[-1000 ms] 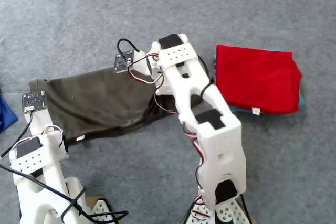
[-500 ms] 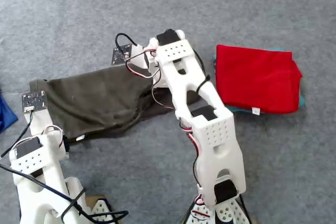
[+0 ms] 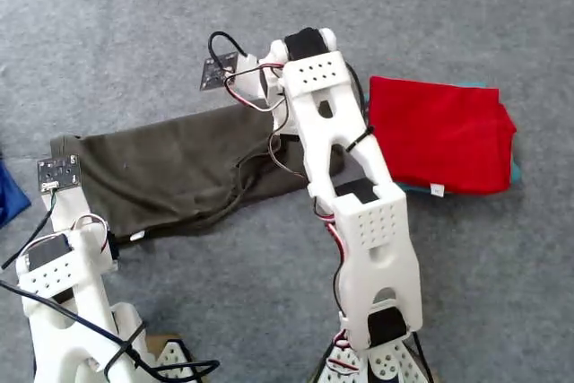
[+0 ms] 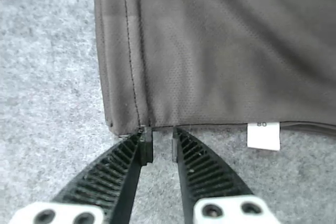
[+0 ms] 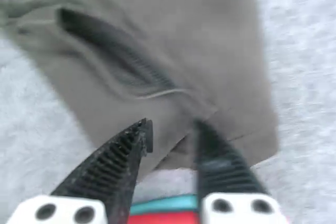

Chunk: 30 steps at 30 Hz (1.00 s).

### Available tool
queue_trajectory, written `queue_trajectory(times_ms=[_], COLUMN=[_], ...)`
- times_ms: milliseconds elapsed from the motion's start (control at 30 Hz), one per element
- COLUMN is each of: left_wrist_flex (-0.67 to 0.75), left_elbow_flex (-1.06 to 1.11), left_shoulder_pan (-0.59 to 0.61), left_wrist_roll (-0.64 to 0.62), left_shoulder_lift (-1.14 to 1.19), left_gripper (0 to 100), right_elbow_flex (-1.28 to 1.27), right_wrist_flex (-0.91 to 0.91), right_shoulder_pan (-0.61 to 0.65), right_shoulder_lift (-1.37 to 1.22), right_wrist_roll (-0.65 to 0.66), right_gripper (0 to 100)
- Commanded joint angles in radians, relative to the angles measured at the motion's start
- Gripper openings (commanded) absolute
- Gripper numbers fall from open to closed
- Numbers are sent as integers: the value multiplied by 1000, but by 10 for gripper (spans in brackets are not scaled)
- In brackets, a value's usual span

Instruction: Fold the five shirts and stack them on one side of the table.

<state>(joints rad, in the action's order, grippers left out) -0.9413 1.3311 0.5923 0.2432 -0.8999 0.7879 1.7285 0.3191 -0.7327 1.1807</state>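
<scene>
A dark olive shirt [image 3: 170, 172] lies spread on the grey table, left of centre. My left gripper [image 3: 106, 232] sits at its near hem; in the left wrist view the gripper [image 4: 163, 142] stands narrowly open with its tips against the hem of the shirt [image 4: 220, 51], beside a white tag [image 4: 262, 135]. My right gripper [image 3: 269, 107] hangs over the shirt's right end. The right wrist view shows that gripper [image 5: 170, 129] open above the shirt's creased cloth [image 5: 157, 40], nothing between its fingers. A folded red shirt [image 3: 439, 136] rests on a teal one [image 3: 408, 187] at the right.
A blue garment [image 3: 9, 195] pokes in at the left edge. The right arm [image 3: 359, 213] stretches from the near edge across the shirt's right end. Bare grey table [image 3: 134, 42] lies beyond the shirt and along the front right.
The right arm's wrist has swung toward the far side and to the right, and the shirt's right end now lies spread out further. The left arm has kept still.
</scene>
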Motion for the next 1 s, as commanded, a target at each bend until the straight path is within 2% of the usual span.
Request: queue_trajectory(times_ms=[0,67,167,233,500,600,767,900,967], left_wrist_flex=[15,15,15,15,15,14,12,12,12], left_elbow_flex=[-5,-7,-7,-7,-4,-2,-1,-1,-1], left_shoulder_pan=[-7,-7,-7,-7,-7,-7,-7,-7,-7], left_wrist_roll=[5,5,5,5,5,5,5,5,5], left_shoulder_lift=[2,3,5,5,3,0,-2,-2,-3], left_gripper=[93,94,94,94,91,91,92,93,93], right_elbow_flex=[44,15,-48,-79,-53,7,88,228,262], right_wrist_flex=[31,32,11,-49,-318,-264,-152,31,38], right_shoulder_pan=[-15,-12,23,41,100,101,97,86,71], right_shoulder_lift=[19,19,7,-13,-154,-165,-160,-162,-159], right_wrist_roll=[-107,-160,-172,-181,-367,-420,-417,-362,-365], right_gripper=[15,13,14,14,15,15,15,15,15])
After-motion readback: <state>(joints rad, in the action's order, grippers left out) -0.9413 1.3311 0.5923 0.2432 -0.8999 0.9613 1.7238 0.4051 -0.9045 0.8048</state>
